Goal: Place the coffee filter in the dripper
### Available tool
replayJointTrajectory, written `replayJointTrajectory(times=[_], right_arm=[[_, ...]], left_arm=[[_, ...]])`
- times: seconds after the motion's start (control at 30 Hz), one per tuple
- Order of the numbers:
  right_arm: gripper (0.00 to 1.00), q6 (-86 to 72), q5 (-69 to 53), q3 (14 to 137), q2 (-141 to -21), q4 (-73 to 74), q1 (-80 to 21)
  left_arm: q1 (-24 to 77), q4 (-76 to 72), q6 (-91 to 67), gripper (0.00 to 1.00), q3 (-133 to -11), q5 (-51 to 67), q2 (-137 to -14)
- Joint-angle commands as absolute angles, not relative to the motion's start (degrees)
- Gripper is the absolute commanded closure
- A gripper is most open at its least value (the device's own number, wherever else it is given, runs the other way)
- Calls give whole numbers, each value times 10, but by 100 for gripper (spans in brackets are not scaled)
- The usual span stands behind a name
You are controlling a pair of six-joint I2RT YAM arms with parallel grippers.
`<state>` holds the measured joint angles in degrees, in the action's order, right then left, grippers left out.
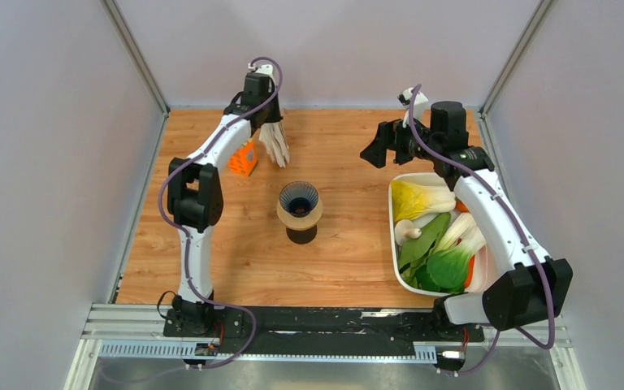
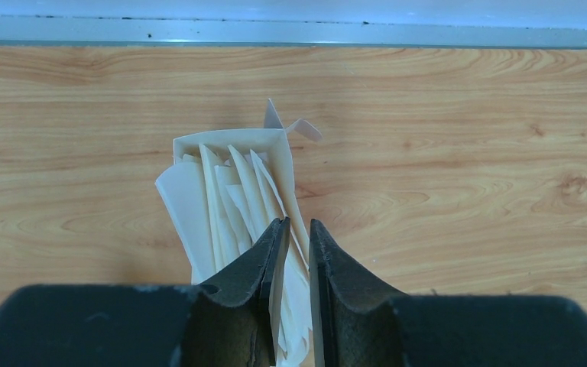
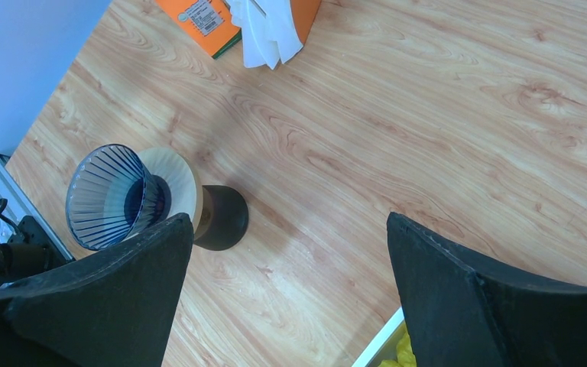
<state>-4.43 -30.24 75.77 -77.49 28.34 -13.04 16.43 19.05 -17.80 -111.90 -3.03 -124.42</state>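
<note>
Wooden table (image 1: pixel 349 268), light plank grain. Directly on it:
- orange box (image 1: pixel 244 158), far left, near the back edge;
- coffee dripper (image 1: pixel 301 229), upright, about centre;
- white tray (image 1: pixel 392 236), at the right edge, well apart from the dripper.

A robotics lab test cell, shown by a left robot arm (image 1: pixel 199 195) and a right robot arm (image 1: pixel 496 223) bolted to a metal rail (image 1: pixel 122 321) at the near edge of a wood-grain desk (image 1: pixel 349 268), enclosed by plain pale panel walls (image 1: pixel 41 162).
</note>
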Motion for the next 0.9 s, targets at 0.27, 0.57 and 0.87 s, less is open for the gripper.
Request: replayJointTrajectory(times=[0.27,0.57,0.87], right_arm=[[0,-53,-314,759,-775,257,-125],[0,-53,-315,760,-776,257,-124],[0,-54,-315,761,-776,258,-121]], left_arm=[[168,193,-192,75,-1149,-30,-1273],[168,197,-193,76,-1156,-32,-1284],[169,204,-199,77,-1165,-38,-1292]])
